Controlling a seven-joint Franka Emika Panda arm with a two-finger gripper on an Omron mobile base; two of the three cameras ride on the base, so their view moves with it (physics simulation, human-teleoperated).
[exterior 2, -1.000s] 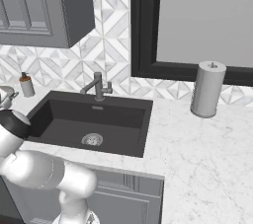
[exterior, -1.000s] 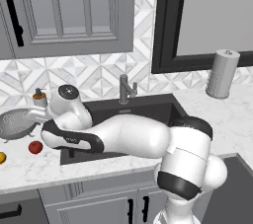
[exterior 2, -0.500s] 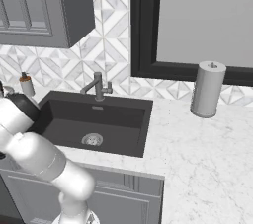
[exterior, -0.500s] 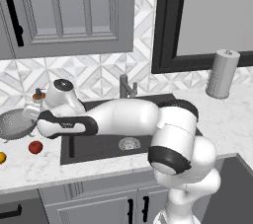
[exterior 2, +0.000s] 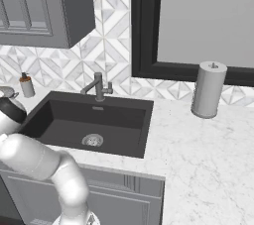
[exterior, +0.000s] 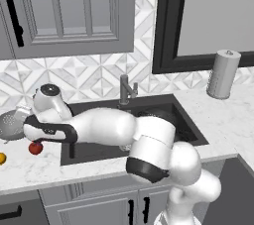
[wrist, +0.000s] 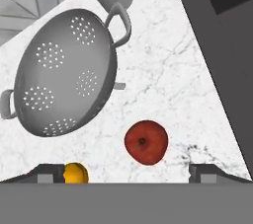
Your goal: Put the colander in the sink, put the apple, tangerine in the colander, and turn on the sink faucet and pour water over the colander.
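Gripper (wrist: 126,171) jaws stand wide apart with nothing between them; I see the two dark tips at the bottom corners of my hand view, hovering over the marble table (wrist: 163,70).

Going left to right from the gripper's own look: the colander (wrist: 64,72) lies ahead and to the left, well beyond the tips, sitting on the table with its bowl open toward me and one handle at each end. The tangerine (wrist: 75,173) sits right beside the left tip; whether it touches I cannot tell. The apple (wrist: 146,141) rests between the two tips and just ahead of them, slightly right of centre, apart from both the tangerine and the colander. To the right, the dark edge of the sink (wrist: 217,65) runs diagonally past the right tip.

From my left base view, the hand hangs over the table left of the sink (exterior: 183,120), with the apple (exterior: 34,147) just beneath it, the colander (exterior: 12,124) further left, and the sink faucet (exterior: 126,89) off to the right behind the basin. A paper towel roll (exterior: 223,74) stands well apart, far right. A soap dispenser (exterior 2: 27,85) stands by the basin's back corner.
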